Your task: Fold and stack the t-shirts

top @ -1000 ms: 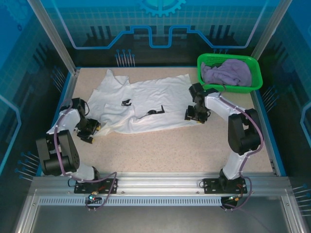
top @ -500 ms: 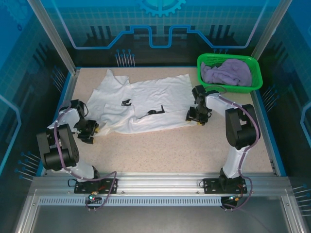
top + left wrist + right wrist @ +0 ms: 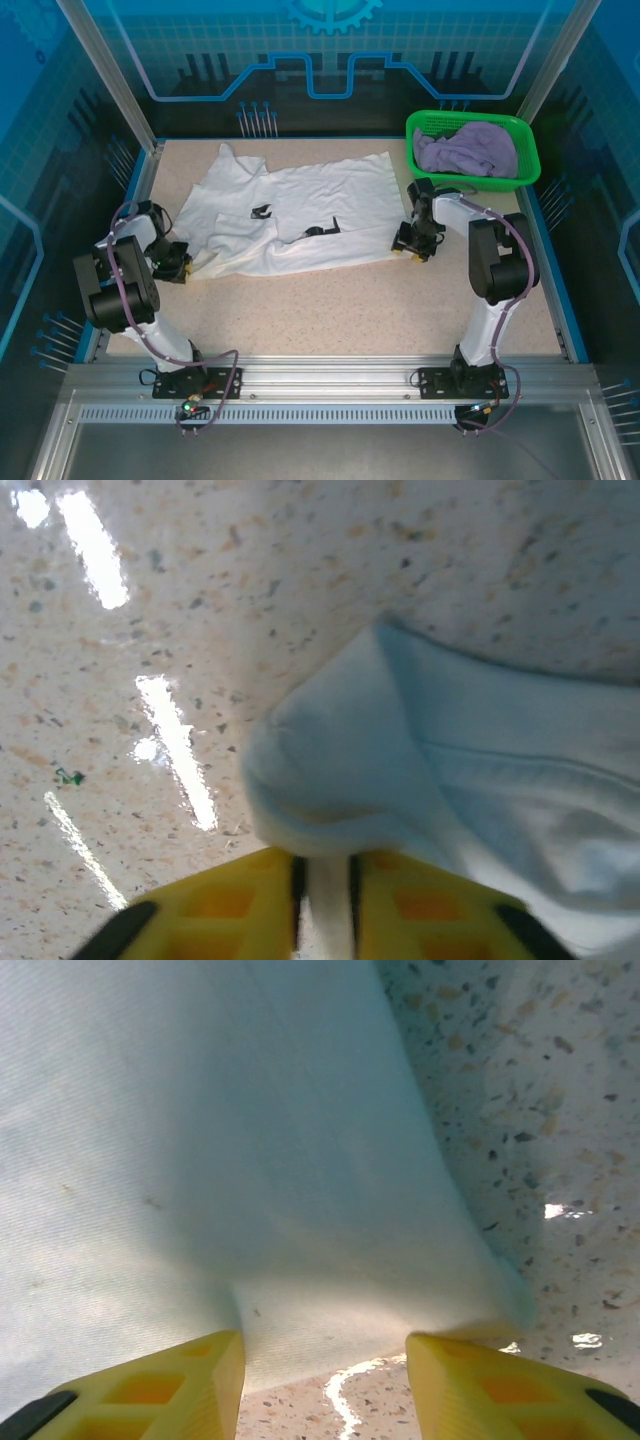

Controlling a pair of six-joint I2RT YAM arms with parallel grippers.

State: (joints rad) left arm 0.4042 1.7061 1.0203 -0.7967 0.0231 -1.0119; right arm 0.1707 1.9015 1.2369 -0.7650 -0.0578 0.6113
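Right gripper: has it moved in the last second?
Yes. The right gripper shifted slightly right, and now sits below the left corner of the green basket.

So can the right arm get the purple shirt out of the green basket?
Probably yes. The purple shirt lies uncovered in the open-topped green basket, just beyond the right tool, which stands open at the edge of the white shirt.

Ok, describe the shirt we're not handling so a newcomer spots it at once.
On the speckled table, go to the far right corner, where a green basket stands. The lavender shirt lies bunched inside it. Unlike the white shirt spread on the table, it is purple and crumpled.
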